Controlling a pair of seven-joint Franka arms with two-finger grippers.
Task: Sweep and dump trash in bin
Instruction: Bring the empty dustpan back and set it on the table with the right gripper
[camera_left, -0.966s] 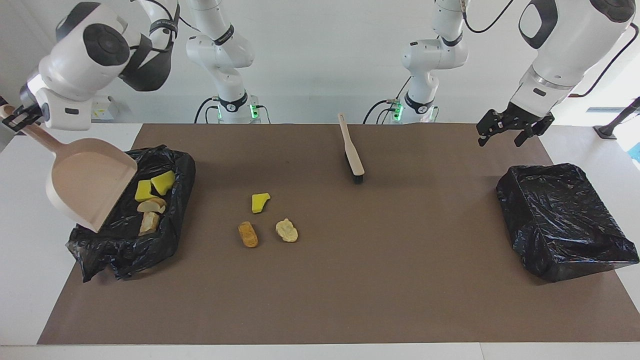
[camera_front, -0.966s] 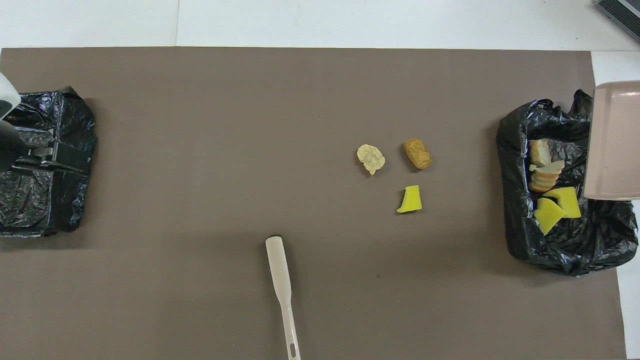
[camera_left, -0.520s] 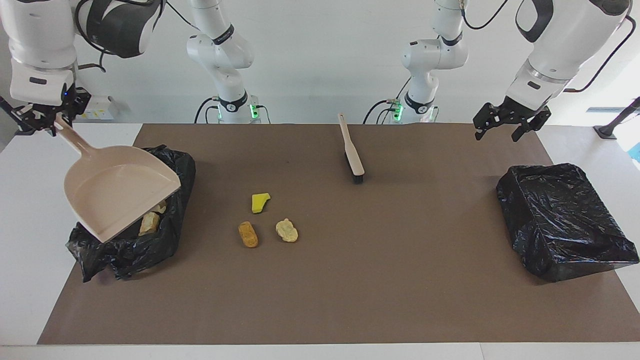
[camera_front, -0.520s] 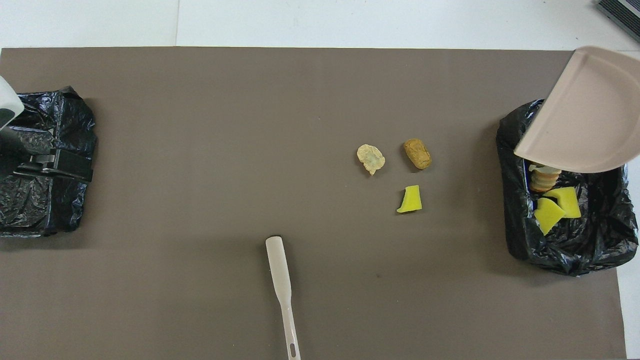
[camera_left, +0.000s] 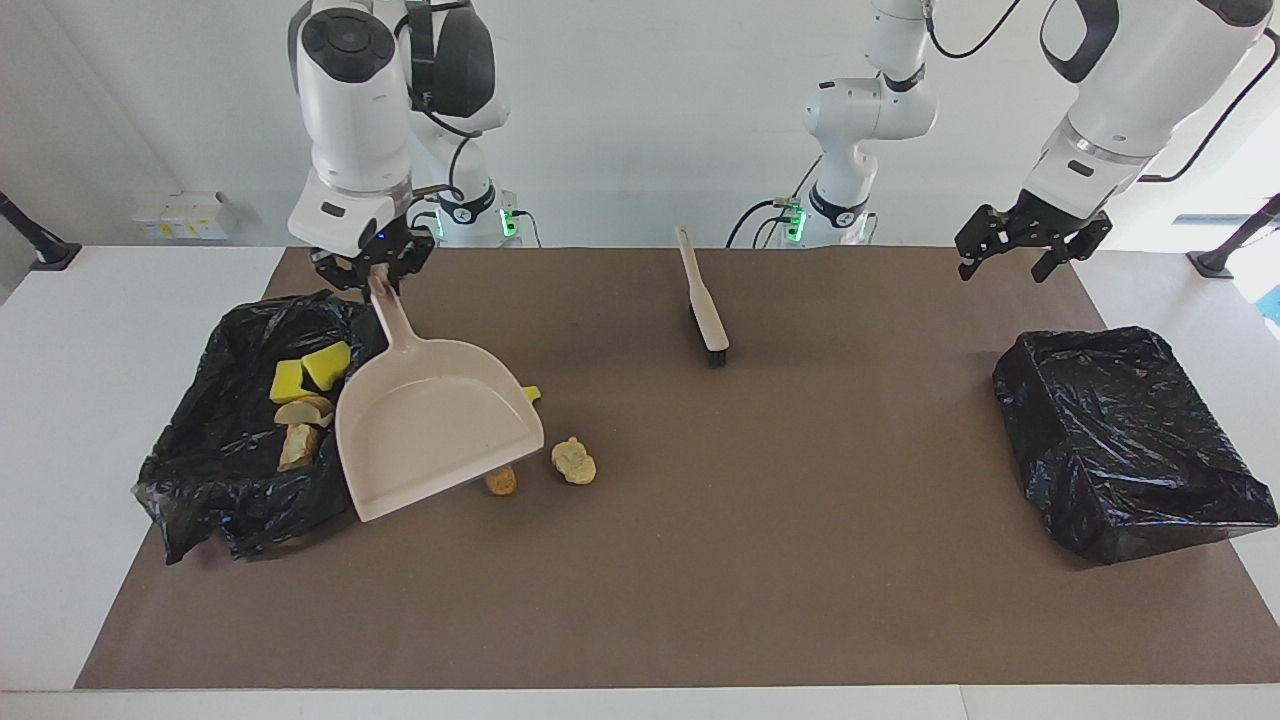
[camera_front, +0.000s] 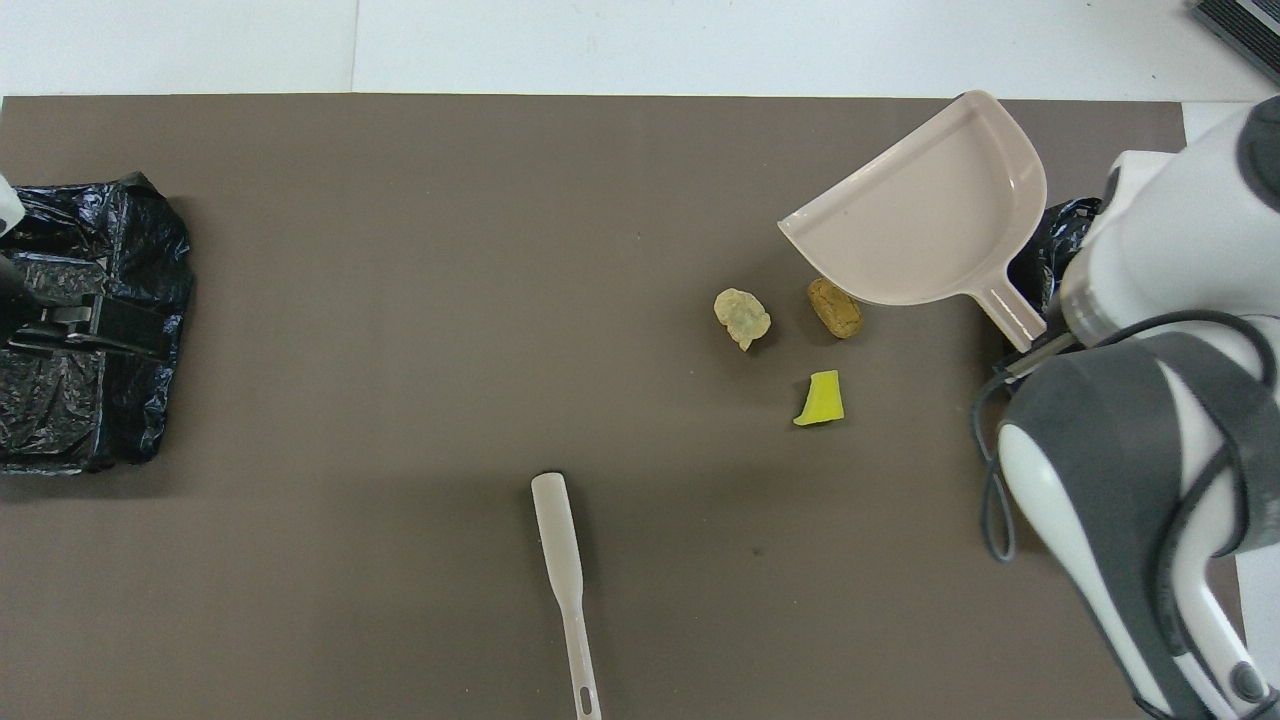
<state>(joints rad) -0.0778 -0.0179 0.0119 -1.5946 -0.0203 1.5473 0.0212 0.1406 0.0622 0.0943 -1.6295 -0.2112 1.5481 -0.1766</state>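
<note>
Clamping the handle of the beige dustpan (camera_left: 430, 425), the right gripper (camera_left: 372, 270) is shut on it, the pan hanging tilted below it. Beside the gripper, toward the right arm's end of the surface (camera_left: 700, 560), the black-lined bin (camera_left: 225, 490) holds four bits of trash (camera_left: 300, 390). Under the pan's lip on the brown mat lie three more: a yellow sponge chunk (camera_front: 821, 400), an orange bread piece (camera_front: 836, 308) and a pale piece (camera_left: 574, 461). Farther along lies the brush (camera_left: 702, 298). The left gripper (camera_left: 1020, 248) waits, jaws wide and empty, over the mat near a second bagged bin (camera_left: 1130, 440).
</note>
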